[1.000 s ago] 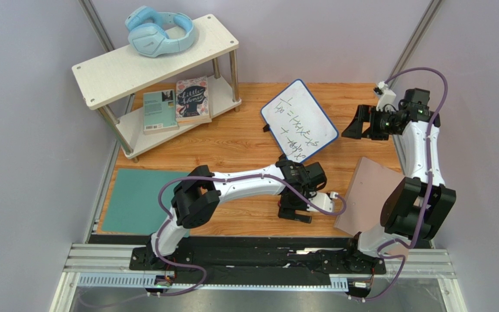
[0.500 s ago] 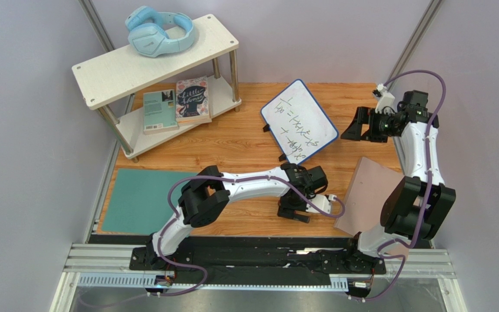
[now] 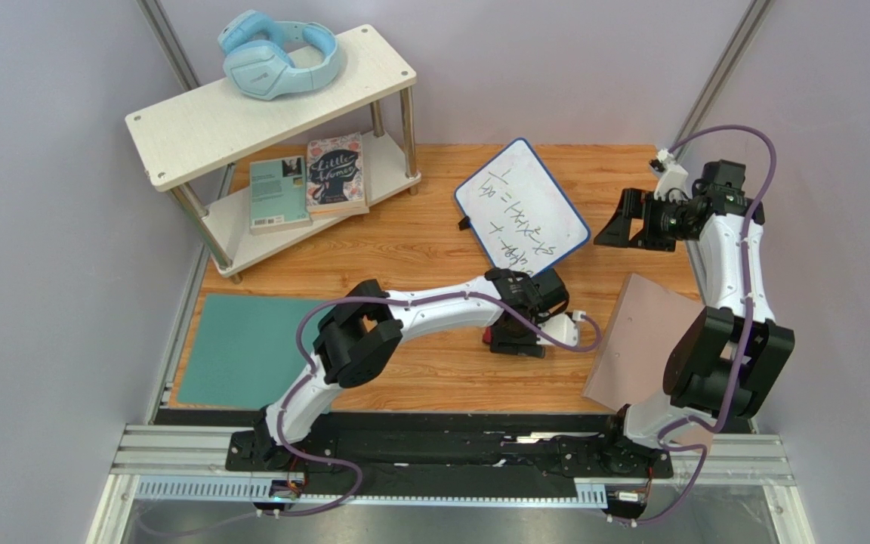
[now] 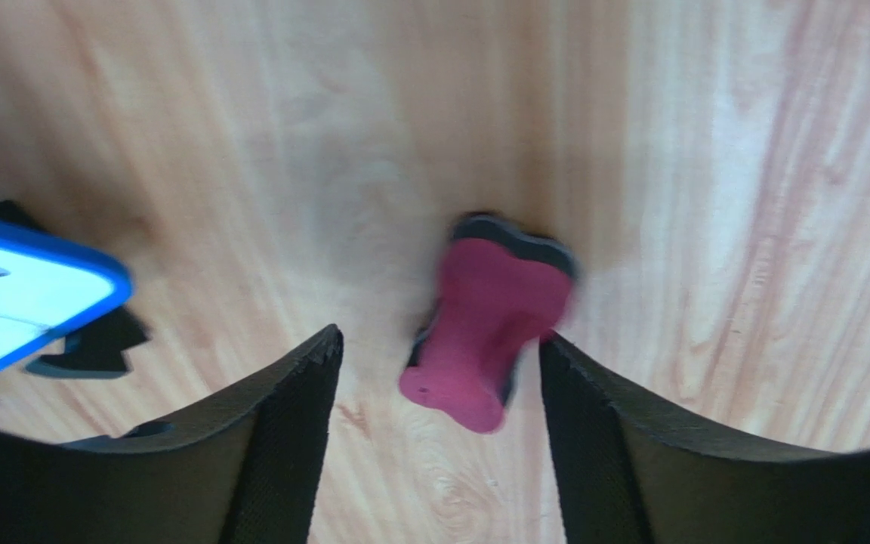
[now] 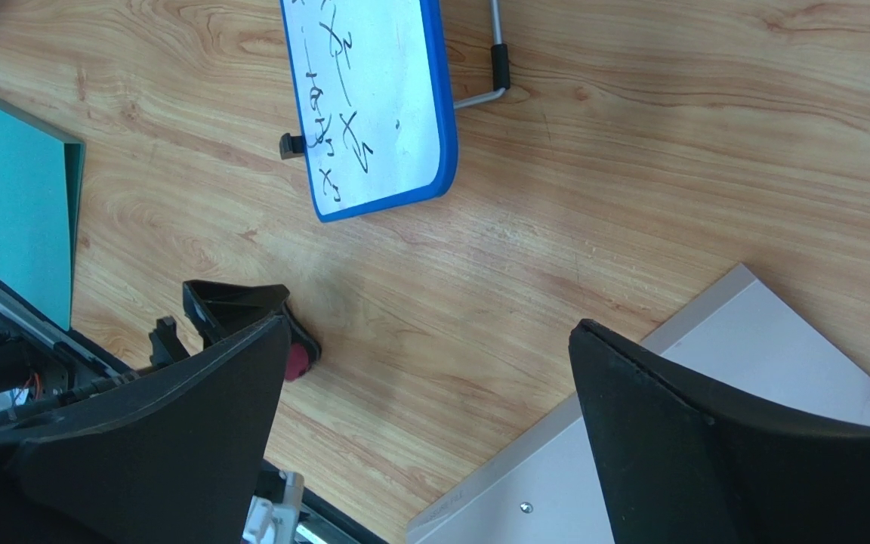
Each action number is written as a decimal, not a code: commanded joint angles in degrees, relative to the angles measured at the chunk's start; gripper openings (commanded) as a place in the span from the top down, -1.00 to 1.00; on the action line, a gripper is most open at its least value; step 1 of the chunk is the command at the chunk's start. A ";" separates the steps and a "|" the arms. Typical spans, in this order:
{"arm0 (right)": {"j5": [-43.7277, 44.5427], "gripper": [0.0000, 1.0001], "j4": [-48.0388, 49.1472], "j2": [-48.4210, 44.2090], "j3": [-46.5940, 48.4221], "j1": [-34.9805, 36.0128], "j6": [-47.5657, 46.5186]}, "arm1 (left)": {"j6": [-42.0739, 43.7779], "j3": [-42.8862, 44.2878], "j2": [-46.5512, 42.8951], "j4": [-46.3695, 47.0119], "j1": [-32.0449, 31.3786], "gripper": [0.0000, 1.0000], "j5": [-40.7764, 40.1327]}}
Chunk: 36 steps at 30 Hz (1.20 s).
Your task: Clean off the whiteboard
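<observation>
here the left gripper (image 4: 437,340) hangs low over the wooden table (image 4: 689,170) with its two fingers spread apart. the pink eraser (image 4: 491,312) lies flat on the wood in the gap between them, not gripped as far as i can tell. that straddle looks like the set-up for closing on the eraser's narrow waist, since wiping needs it in hand first. just beyond the gripper, its blue corner showing beside one finger, the whiteboard (image 3: 521,210) leans tilted on a wire stand. its face is full of black marker lines, so no erasing is done yet. farther off, past the board's right edge, the right gripper (image 5: 428,329) hovers empty with fingers wide, likely placed to steady the tilted board.
</observation>
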 commanded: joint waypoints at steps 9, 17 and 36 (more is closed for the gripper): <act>0.17 -0.99 0.93 -0.77 0.39 -0.97 0.59 | -0.46 2.35 0.89 0.63 0.78 -0.30 1.87; -0.27 -1.00 1.02 -0.51 0.22 -1.14 0.59 | -0.20 2.26 1.24 0.37 1.40 -0.34 3.26; 1.66 -1.00 2.16 2.39 2.06 -1.50 3.58 | -0.64 5.16 2.91 -3.50 2.28 0.41 2.92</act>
